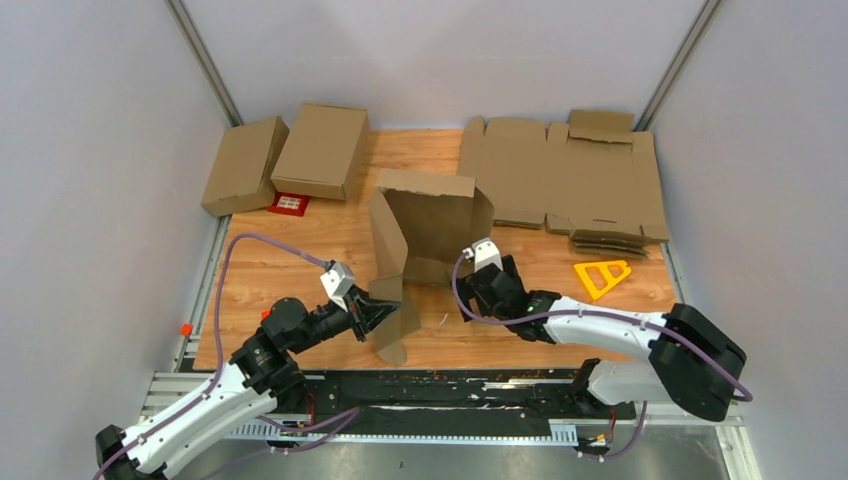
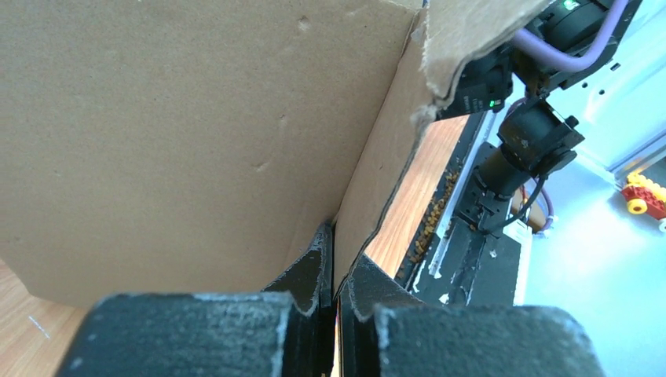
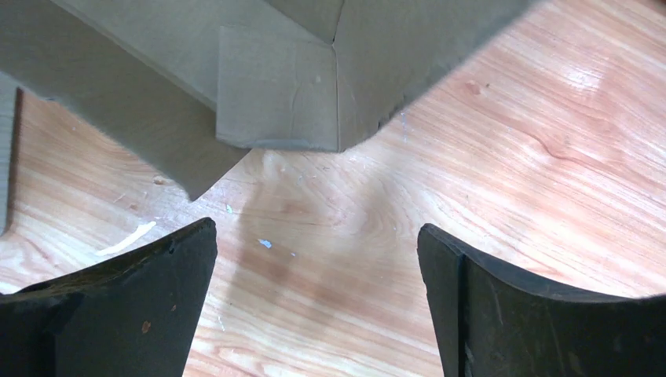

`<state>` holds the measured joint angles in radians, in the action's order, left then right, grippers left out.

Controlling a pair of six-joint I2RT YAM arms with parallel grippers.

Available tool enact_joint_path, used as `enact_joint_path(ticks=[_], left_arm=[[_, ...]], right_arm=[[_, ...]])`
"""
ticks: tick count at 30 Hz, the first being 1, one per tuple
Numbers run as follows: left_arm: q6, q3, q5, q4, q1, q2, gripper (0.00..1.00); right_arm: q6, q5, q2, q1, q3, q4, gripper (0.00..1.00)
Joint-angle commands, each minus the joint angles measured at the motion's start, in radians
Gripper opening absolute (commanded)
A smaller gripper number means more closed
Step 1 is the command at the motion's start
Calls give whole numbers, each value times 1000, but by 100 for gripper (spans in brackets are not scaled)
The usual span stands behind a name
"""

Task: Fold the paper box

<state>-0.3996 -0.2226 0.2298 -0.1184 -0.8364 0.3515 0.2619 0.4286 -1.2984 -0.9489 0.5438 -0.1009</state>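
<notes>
clearly the paper box (image 1: 430, 225) stands half-folded on the wooden table (image 1: 290, 255), between grey walls (image 1: 90, 150). left gripper (image 2: 334, 275) pinches its flap tightly. right gripper (image 3: 318, 251) is wide open, empty.

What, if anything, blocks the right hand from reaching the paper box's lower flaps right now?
Nothing visible, so probably yes: the right hand is open, with only bare wooden table between it and the paper box flaps just ahead. The left hand pinches a different panel.
</notes>
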Motion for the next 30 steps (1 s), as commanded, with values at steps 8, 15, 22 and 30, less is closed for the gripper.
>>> enact_joint_path(ticks=[8,15,22,30], left_arm=[[-76,-50,-203,301,2,-100,3],[-75,-31,-203,298,2,-120,3],[-66,-25,-170,280,2,-112,3],[-57,-25,-157,271,2,-104,3]], right_arm=[[-56,-111,71,-17,-34,75,100],[-157,-54,-102,-16,85,143,100],[-173,-125,-149,63,30,331,100],[-179,-233,-153,145,-107,592,100]])
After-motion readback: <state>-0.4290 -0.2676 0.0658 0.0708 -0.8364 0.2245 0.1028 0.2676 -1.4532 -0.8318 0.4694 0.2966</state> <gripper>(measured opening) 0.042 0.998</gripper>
